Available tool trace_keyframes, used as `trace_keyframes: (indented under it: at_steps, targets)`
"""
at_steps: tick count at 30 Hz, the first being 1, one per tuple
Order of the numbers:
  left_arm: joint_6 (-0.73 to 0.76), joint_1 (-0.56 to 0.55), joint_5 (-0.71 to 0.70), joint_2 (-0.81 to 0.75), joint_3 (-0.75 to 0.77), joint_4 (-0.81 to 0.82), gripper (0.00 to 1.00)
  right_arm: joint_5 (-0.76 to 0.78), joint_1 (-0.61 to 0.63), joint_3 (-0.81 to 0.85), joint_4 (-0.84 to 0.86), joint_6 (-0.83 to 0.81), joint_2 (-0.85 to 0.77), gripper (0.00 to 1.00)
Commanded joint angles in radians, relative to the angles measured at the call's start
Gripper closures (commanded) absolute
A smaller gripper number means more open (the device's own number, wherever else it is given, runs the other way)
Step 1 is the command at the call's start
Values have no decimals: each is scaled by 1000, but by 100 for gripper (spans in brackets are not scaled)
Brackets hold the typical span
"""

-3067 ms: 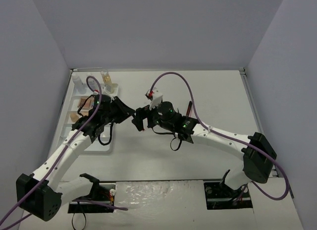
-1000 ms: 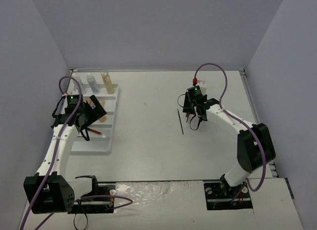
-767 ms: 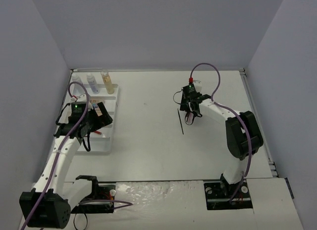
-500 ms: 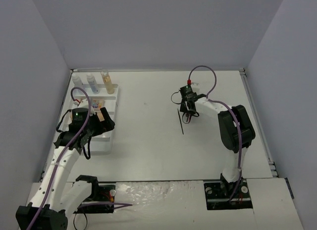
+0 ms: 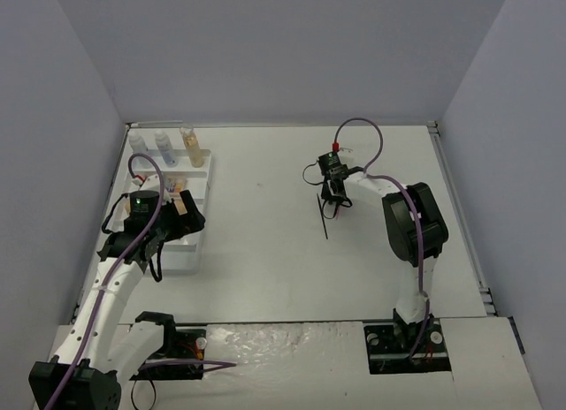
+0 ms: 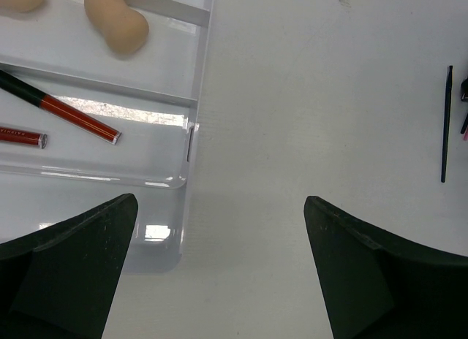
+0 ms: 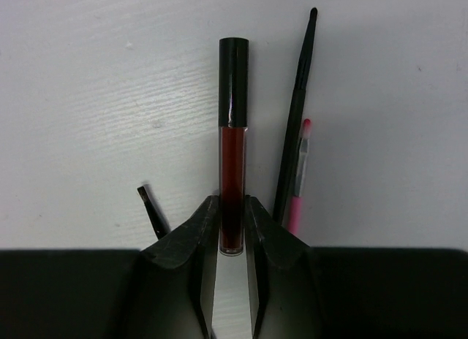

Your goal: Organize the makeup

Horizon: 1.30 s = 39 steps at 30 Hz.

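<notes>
At the left of the left wrist view, the white tray (image 6: 191, 145) held a peach sponge (image 6: 117, 26) in an upper slot. A red-and-black lip gloss tube and a short red stick (image 6: 20, 136) lay in the slot below it. Along the bottom edge of that view the left gripper (image 6: 221, 207) stood spread wide with nothing between its jaws. A thin black brush (image 6: 444, 120) lay on the table (image 6: 307, 76) at the far right, well apart from the tray.

In the right wrist view a small angled brush (image 7: 152, 209) lay at the lower left. At centre lay the lip gloss tube (image 7: 234, 134), dark red with a black cap pointing to the top of the frame. The right gripper (image 7: 232, 204) had drawn in narrow, its fingers against both sides of the tube's lower end. The tube looked light, rigid and glossy, so it would likely slip or pivot if pinched at its end; a hold nearer mid-body seemed safer. Just to its right lay a long black brush (image 7: 298, 112) and a pink-tipped applicator (image 7: 297, 178), near enough for the right finger to snag.
</notes>
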Motion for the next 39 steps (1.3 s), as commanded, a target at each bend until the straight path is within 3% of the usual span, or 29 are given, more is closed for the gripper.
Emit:
trace_keyframes:
  at_steps: [1,7,12,19,29,35,39]
  targets:
    - [3,-5,15,8,30,68,3,38,-7,46,12,-11,-1,100]
    - [-61,-5,73,-2,40,63,3,-19,22,23,74,-130,-143,100]
    - [-199,-7,186,28,98,115,3,-122,145,-95,220,-250,-329,100]
    - [-371,-83,258,124,192,230,3,-318,310,-246,435,-219,-533,100]
    - [-466,-242,141,161,254,372,7,-428,405,-261,567,-170,-588,100]
    - [-491,-318,86,206,263,417,16,-445,432,-258,593,-147,-585,100]
    - [-496,-337,73,235,271,442,28,-455,439,-255,602,-137,-581,100]
